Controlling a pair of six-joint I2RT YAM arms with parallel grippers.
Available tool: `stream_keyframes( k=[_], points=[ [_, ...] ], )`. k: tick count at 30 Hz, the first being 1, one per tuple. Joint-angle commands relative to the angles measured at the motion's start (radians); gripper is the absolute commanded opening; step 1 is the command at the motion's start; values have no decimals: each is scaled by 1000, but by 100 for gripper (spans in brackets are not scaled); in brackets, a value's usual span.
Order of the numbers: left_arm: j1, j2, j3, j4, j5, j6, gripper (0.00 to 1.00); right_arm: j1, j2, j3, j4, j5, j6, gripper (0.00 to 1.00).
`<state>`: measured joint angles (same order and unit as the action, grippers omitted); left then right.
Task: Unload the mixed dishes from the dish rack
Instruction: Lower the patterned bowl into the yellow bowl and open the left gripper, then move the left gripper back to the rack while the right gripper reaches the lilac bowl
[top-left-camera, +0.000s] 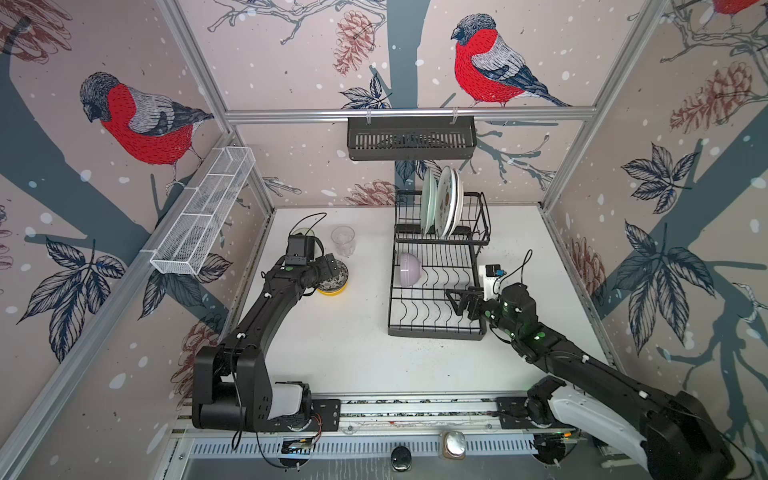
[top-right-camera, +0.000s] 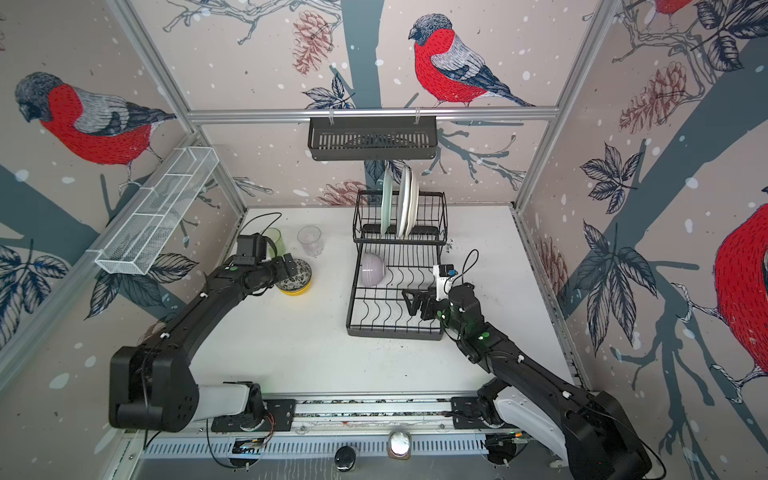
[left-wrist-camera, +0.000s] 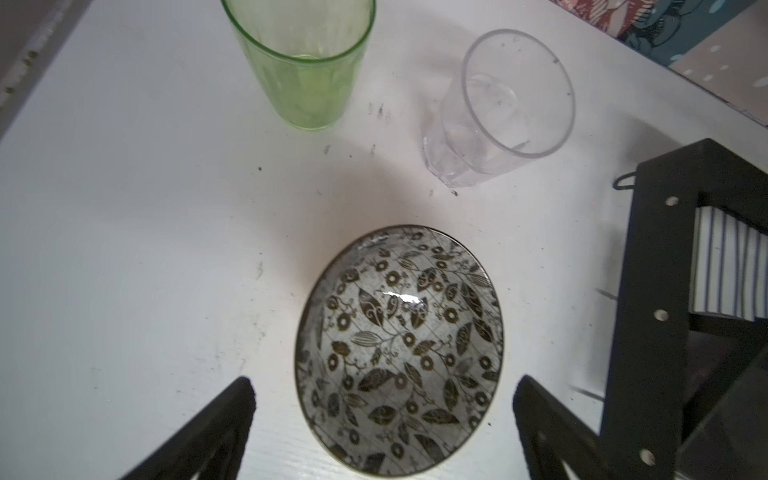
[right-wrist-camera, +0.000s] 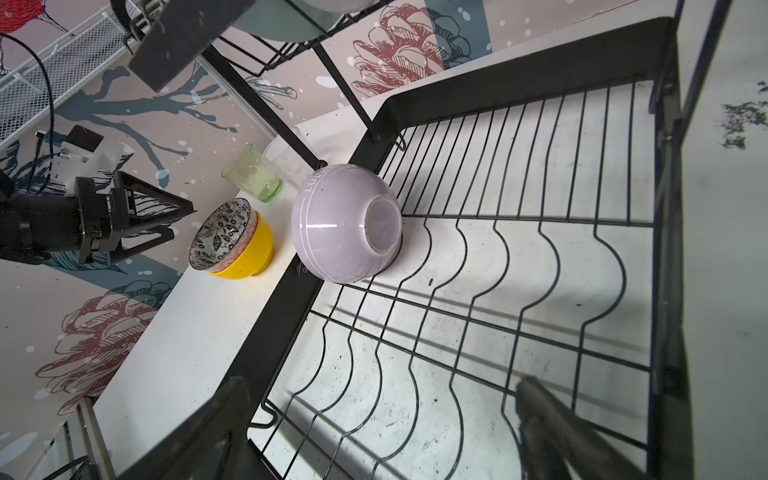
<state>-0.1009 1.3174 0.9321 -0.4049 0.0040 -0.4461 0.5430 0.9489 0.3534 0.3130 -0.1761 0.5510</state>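
My left end effector (left-wrist-camera: 384, 386), arm stretched forward, stands open over the patterned bowl (left-wrist-camera: 399, 353), which is nested in the yellow bowl (right-wrist-camera: 253, 249) on the bench (top-left-camera: 353, 353). My right end effector (right-wrist-camera: 378, 386), open, hangs over the rack (top-left-camera: 436, 332) near its lilac bowl (right-wrist-camera: 340, 224).

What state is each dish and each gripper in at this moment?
left gripper: open, above patterned bowl
right gripper: open, empty, over rack lower tier
patterned bowl: upright, nested in yellow bowl
yellow bowl: upright on table
lilac bowl: on its side in rack
plates: three, on edge in upper tier
green glass: upright on table
clear glass: upright on table
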Motion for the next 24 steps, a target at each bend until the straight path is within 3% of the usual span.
stream_keyframes(
  k=[1, 6, 9, 14, 17, 24],
  points=[
    [-67, -29, -15, 99, 33, -20, 97, 6, 8, 16, -24, -17, 2, 99],
    [-140, -42, -23, 151, 41, -39, 97, 24, -4, 8, -32, -11, 28, 99],
    [-192, -68, -98, 272, 47, -61, 97, 47, 5, 9, -16, 4, 66, 100],
    [-252, -67, -199, 451, 149, -105, 97, 57, 61, 24, -6, 24, 124, 100],
    [-292, -75, -235, 474, 148, -86, 97, 80, 83, 18, 33, 52, 149, 99],
    [-313, -143, -392, 590, 249, -111, 97, 126, 148, 10, 79, 163, 217, 100]
  ],
)
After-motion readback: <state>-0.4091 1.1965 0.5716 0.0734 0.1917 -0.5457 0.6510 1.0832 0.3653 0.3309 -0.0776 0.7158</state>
